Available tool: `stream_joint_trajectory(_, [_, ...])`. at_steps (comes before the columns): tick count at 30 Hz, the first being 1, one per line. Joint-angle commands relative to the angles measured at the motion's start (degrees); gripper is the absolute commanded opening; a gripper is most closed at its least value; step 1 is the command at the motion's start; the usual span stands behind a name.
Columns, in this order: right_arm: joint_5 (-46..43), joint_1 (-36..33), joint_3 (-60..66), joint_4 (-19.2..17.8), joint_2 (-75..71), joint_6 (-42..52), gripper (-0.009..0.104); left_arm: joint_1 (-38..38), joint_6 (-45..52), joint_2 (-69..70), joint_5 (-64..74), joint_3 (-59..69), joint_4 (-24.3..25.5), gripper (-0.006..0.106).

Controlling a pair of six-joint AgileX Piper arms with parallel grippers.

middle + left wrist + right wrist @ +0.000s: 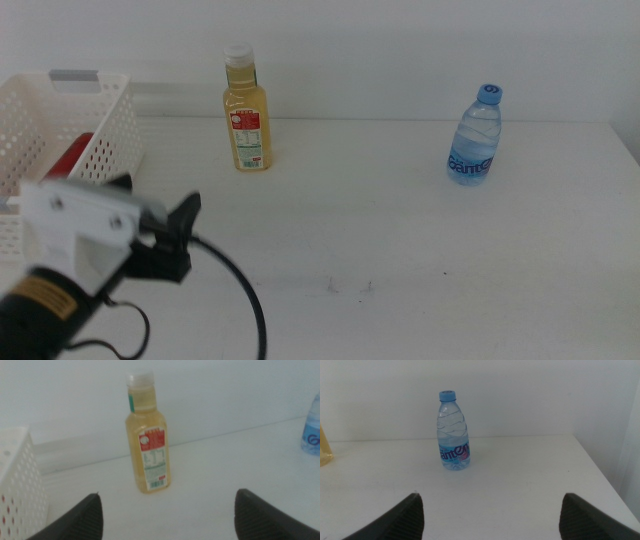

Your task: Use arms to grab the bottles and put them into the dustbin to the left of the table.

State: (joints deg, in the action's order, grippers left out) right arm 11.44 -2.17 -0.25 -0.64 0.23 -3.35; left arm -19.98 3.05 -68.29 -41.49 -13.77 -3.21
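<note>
left gripper (165, 235) jaws wide, empty, facing yellow bottle (246, 110); right gripper (490, 515) wide, facing water bottle (453, 431); red can (68, 157) in dustbin (110, 130)

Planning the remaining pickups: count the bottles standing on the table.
2. The yellow-liquid plastic bottle with white cap stands near the white perforated basket; the clear blue-capped water bottle stands far right.

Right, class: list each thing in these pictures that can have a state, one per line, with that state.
Yellow bottle: upright on the table, capped, free.
Water bottle: upright, capped, free.
Red can: lying in the bin.
Bin: upright at the table's left, holding the can.
Left gripper: fingers open, empty, facing the yellow bottle.
Right gripper: fingers open, empty, facing the water bottle.
</note>
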Motion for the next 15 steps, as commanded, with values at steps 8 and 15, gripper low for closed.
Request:
stream_joint_trajectory(8, [-0.68, 0.51, 0.25, -0.55, -0.23, 0.17, 0.092, -0.56, -4.15, -24.71, -23.68, -3.86, -0.21, 0.087])
stream_joint_trajectory(15, [-0.68, 0.51, 0.25, -0.55, -0.23, 0.17, 0.092, -0.56, -3.05, -37.74, -21.24, -18.74, -0.2, 0.093])
